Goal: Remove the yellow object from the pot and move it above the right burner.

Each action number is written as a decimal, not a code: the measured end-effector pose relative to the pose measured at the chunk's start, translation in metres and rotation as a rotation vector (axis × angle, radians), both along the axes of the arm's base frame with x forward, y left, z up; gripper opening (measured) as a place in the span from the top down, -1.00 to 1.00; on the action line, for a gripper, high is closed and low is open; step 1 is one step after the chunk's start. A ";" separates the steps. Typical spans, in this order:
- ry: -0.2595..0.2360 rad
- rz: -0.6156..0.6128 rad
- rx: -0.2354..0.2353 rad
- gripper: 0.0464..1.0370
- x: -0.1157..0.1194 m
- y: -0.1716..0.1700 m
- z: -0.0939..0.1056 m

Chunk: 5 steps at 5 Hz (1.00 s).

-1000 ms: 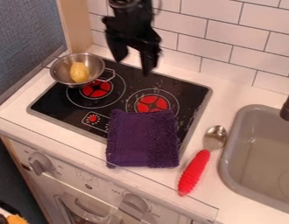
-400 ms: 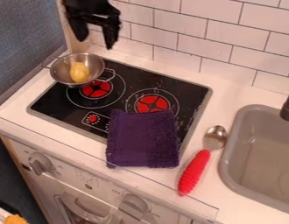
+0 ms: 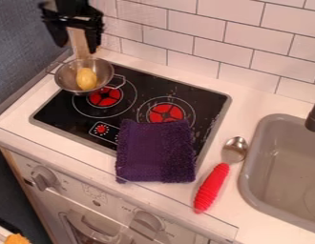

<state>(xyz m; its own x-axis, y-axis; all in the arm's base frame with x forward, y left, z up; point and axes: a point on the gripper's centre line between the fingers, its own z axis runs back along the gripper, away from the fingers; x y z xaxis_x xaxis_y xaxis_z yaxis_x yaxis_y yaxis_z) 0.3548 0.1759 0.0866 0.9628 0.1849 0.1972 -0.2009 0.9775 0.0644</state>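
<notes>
Yellow object (image 3: 87, 78): rounded, longer than wide; seated inside the metal pot (image 3: 66, 82), within its rim. Near side: red-handled spoon (image 3: 210, 188) on the bench (image 3: 250, 102), handle towards the camera, beside the sink (image 3: 246, 178); purple cloth (image 3: 157, 151) spread over the front of the stove top (image 3: 144, 85) and onto the bench; its far edge reaches the right burner (image 3: 166, 112), whose red centre is mostly exposed. Farther back: the pot stands at the far left corner of the stove top, partly over the left burner (image 3: 104, 97).

Claw (image 3: 77, 49): at the upper left, wide, with nothing between its fingers; it hangs higher than the pot, and the yellow object appears to lie below it, on the camera's side and slightly to the right in view; exact depth cannot be told. The object's long axis runs roughly near to far, while the fingers stand apart across the view; judged favourable for a grip on its narrower sides. The next move calls for a descent towards the camera; risk: a finger may catch the pot's rim; task judged at the approach stage.
</notes>
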 end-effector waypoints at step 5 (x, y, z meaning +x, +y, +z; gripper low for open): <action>0.119 0.050 -0.073 -0.92 -0.017 -0.004 -0.063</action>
<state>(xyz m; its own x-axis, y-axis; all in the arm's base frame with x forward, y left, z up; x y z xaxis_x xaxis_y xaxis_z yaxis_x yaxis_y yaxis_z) 0.3381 0.1724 0.0241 0.9678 0.2430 0.0662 -0.2448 0.9694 0.0201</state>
